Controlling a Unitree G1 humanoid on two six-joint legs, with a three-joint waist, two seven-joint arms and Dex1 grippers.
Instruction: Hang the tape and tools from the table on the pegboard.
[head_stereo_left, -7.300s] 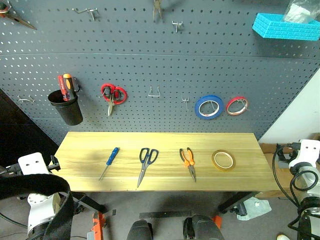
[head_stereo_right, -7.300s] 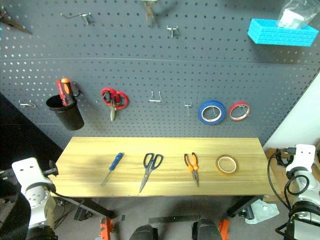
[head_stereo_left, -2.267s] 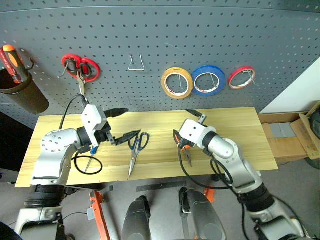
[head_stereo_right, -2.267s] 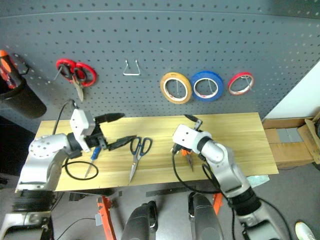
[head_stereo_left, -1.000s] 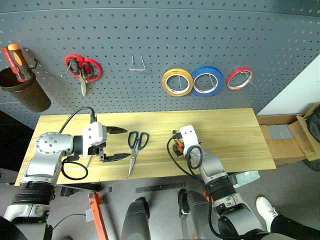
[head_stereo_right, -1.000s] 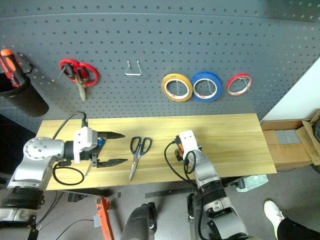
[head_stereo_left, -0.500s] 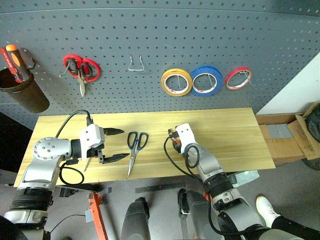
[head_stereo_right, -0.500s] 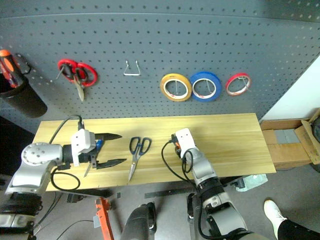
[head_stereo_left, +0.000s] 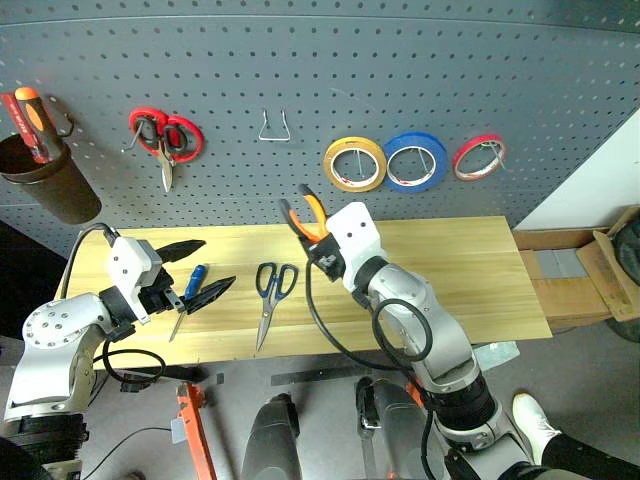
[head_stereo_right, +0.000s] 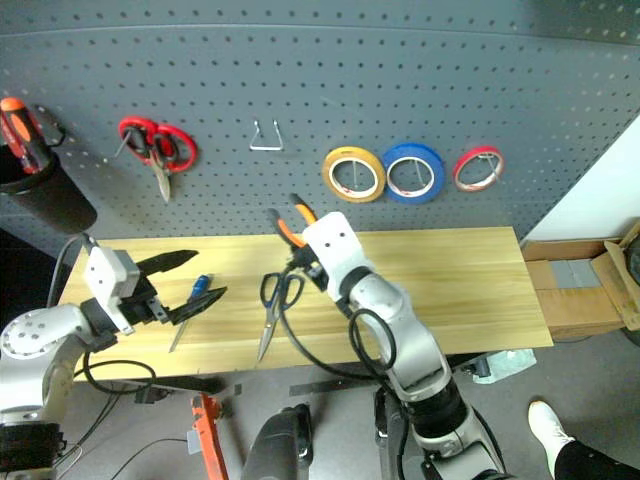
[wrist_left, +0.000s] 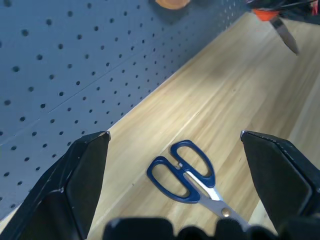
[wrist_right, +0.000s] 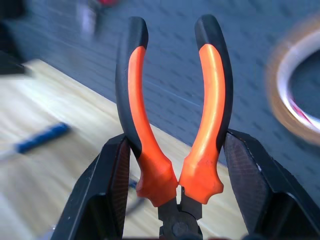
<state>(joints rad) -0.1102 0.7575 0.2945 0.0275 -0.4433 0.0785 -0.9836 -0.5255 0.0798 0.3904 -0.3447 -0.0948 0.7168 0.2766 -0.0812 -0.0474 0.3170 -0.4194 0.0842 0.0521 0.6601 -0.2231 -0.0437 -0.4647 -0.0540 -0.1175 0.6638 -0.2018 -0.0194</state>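
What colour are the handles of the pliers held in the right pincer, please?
Orange with black outer edges; the pliers show best in the right wrist view.
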